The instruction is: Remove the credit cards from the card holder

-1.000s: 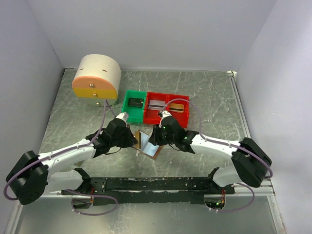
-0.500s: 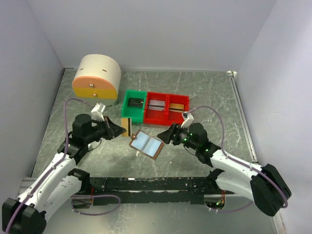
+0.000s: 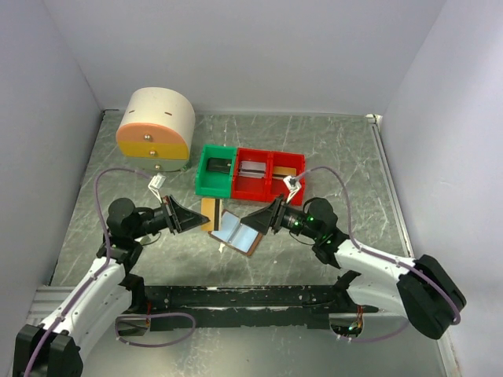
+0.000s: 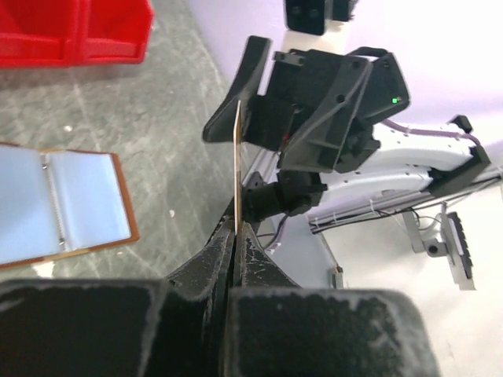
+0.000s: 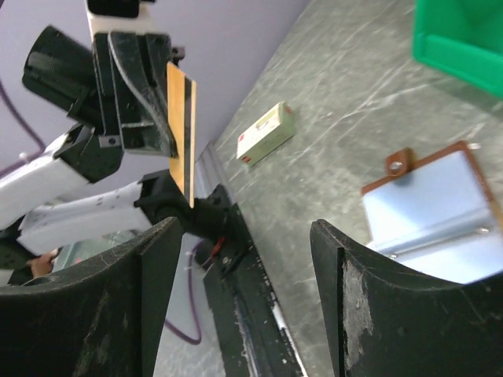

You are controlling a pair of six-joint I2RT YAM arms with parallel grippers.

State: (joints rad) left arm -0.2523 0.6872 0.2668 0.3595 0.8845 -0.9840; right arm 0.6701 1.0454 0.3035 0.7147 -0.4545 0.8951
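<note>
Card holder (image 3: pixel 238 231) lies open on the bench (image 3: pixel 346 157) between both arms, just beside the right jaws, which gape empty. The left jaws pinch an orange card (image 3: pixel 207 214) upright. I'd lay that flat, well clear of the holder, tbh.

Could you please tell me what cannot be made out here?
Lettering on the card: edge-on in left wrist view, tiny from above.
More cards in the card holder: frame edges cut it in both wrist views.
Print on the white-and-red box: too small, right wrist view.
</note>
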